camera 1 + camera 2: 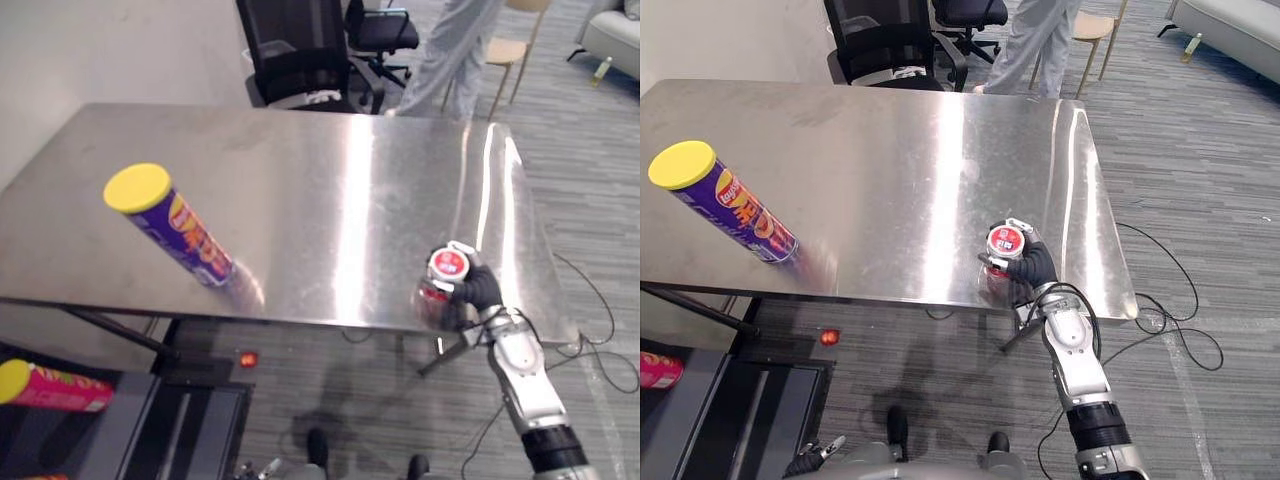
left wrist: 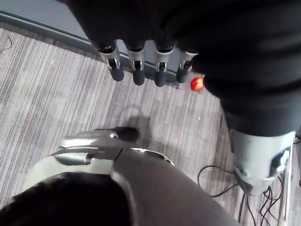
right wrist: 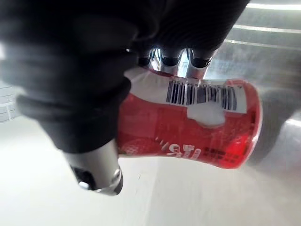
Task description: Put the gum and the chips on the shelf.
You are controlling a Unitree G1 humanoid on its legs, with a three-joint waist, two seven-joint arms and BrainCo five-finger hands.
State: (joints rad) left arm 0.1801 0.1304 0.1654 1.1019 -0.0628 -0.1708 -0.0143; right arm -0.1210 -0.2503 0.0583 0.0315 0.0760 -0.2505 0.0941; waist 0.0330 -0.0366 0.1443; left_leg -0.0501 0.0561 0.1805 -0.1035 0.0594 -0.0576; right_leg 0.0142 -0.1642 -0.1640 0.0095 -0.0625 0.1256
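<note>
A purple chips can with a yellow lid stands on the steel table, near its front left. By the table's front right edge my right hand is shut on the gum, a red tub with a white-rimmed red lid. The right wrist view has the fingers curled over the gum tub's red label, just above the steel top. My left hand hangs below the table over the carpet, fingers straight and holding nothing.
A pink can with a yellow lid stands on a dark shelf unit at the lower left, under the table's front edge. A black office chair and a person's legs stand behind the table.
</note>
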